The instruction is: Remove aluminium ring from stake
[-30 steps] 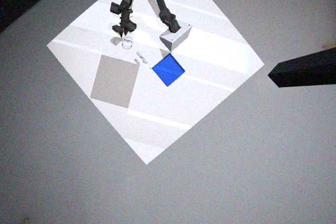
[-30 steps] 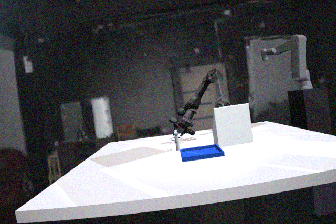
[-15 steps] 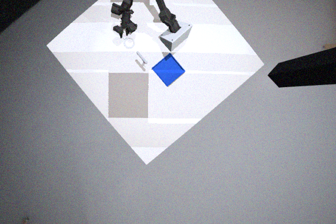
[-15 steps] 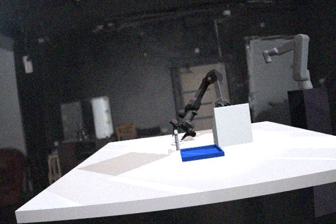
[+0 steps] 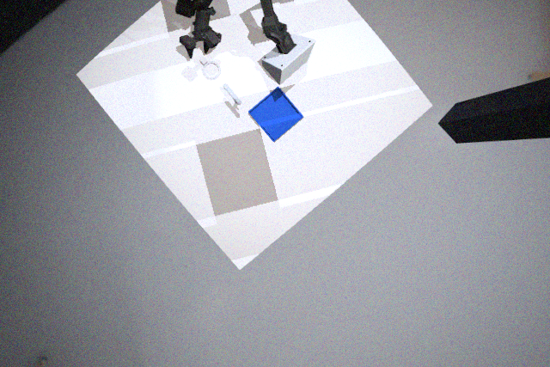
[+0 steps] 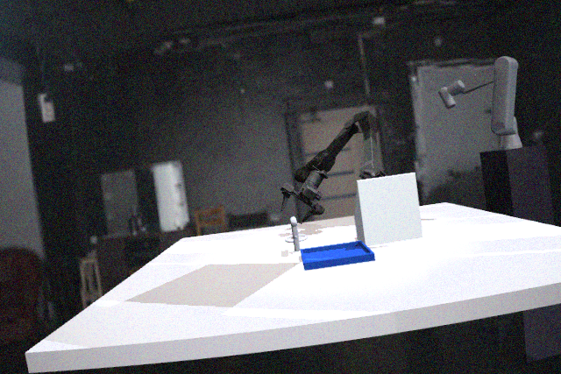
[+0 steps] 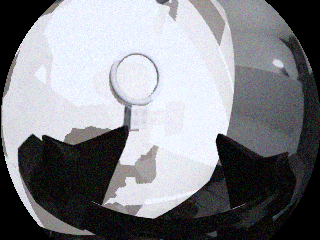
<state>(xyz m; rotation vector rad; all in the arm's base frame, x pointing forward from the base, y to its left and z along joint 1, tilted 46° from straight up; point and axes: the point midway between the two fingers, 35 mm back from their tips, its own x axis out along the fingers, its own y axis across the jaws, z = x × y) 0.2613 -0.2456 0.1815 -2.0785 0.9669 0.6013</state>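
Gripper (image 5: pixel 198 54) (image 6: pixel 292 215) (image 7: pixel 174 134) released, fingers wide, nothing between them. Aluminium ring (image 5: pixel 218 70) (image 6: pixel 287 238) (image 7: pixel 136 103) ahead of and below the fingertips, off the stake (image 5: pixel 231 94) (image 6: pixel 296 243), outside the blue tray (image 5: pixel 275 116) (image 6: pixel 337 256). Ring roughly level; table contact cannot be told. Round, so no long axis; welded tab (image 5: pixel 203 62) (image 7: pixel 135 117) points back toward gripper. Stake beyond ring, tray farther out.
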